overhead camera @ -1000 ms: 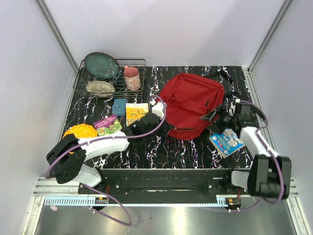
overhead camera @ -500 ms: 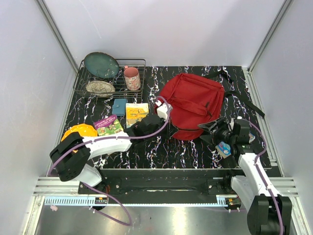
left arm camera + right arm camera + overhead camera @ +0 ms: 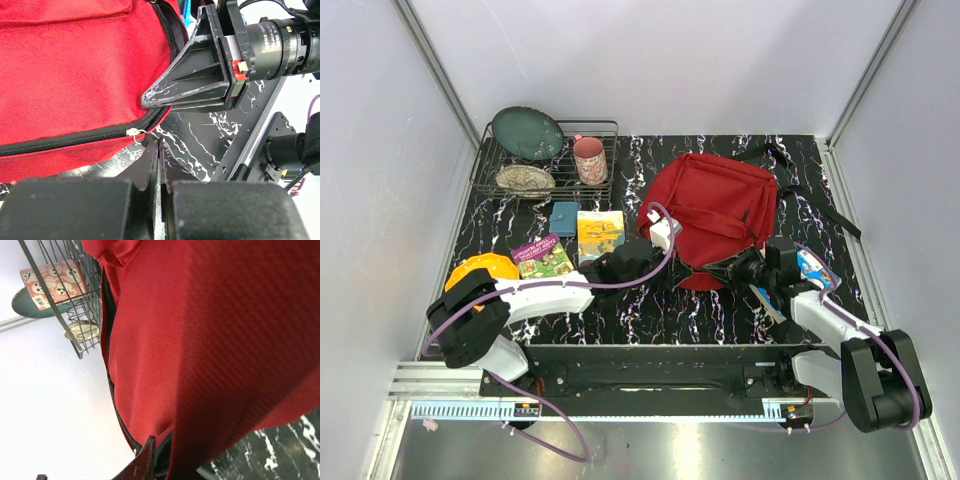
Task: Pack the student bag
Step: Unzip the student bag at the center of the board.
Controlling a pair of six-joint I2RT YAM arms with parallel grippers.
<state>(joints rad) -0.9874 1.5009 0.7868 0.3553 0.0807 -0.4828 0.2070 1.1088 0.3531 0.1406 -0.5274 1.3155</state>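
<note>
- The wire dish rack [image 3: 483, 172] at the back left holds crockery and seems to play no part in the packing.
- An orange item [image 3: 485, 268], a green booklet [image 3: 542, 255], a small blue box [image 3: 563, 217] and a yellow box [image 3: 600, 228] lie in a loose row on the bench [image 3: 650, 312]. They are left of the bag and near the left arm, probably laid out as the things to go in.
- The left pincer [image 3: 159, 150] is closed, its two fingers pressed flat together. Its tips sit just beside the metal zipper pull [image 3: 135, 132], at the near edge of the bag. Whether a tab of the pull is pinched between them cannot be told. The placement suggests the arm is there to work or steady the zipper [image 3: 75, 141].
- The student bag [image 3: 715, 205] lies flat on the bench, right of centre, with its straps trailing to the back right. Its near rim lies between the two pincers: the left one at its near left corner, the right one at its near right side.
- The right pincer [image 3: 735, 268] has a black finger touching the zipper line at the bag's edge. Red fabric fills its wrist view, so it is pressed close against the bag, likely to lift the flap. Whether it grips the fabric cannot be told.
- A blue-and-white packet [image 3: 817, 268] shows just beside the right arm.
</note>
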